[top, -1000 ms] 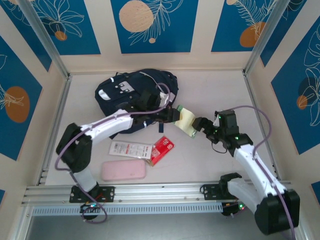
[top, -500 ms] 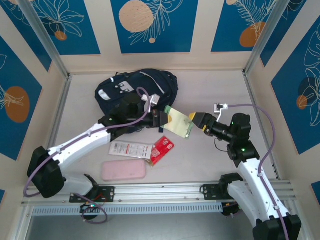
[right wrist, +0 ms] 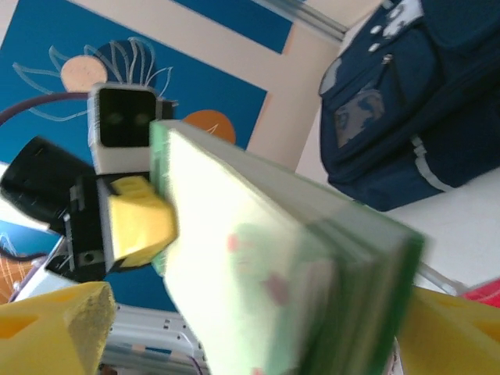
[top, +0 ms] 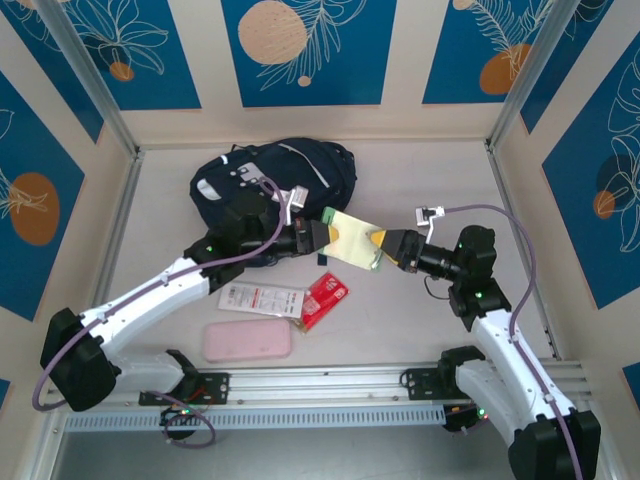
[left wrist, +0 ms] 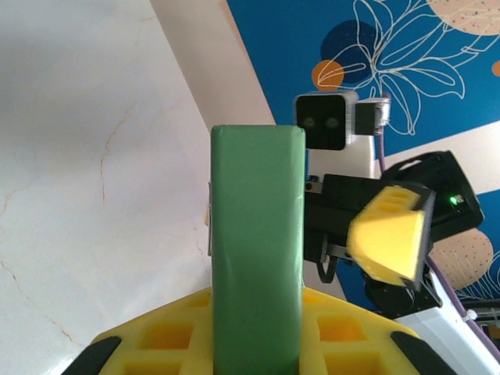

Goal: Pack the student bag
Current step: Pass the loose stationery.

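The student bag (top: 270, 170) is a navy backpack lying at the back of the table; it also shows in the right wrist view (right wrist: 422, 101). A pale green book (top: 350, 238) hangs in the air between both arms. My left gripper (top: 322, 234) is shut on its left end, and the green spine (left wrist: 256, 250) stands up between the yellow pads (left wrist: 164, 336). My right gripper (top: 383, 241) meets the book's right end with its jaws spread wide. The book (right wrist: 258, 266) sits between those fingers (right wrist: 47, 320), with a gap beside the left one.
On the table in front lie a pink pencil case (top: 248, 340), a red packet (top: 325, 300) and a white packet with red print (top: 260, 297). Panel walls close in three sides. A metal rail (top: 320, 385) runs along the near edge.
The book has shifted a little to the left in my left gripper. The left elbow has swung down and left. My right gripper has levelled out and now faces the book's right end.
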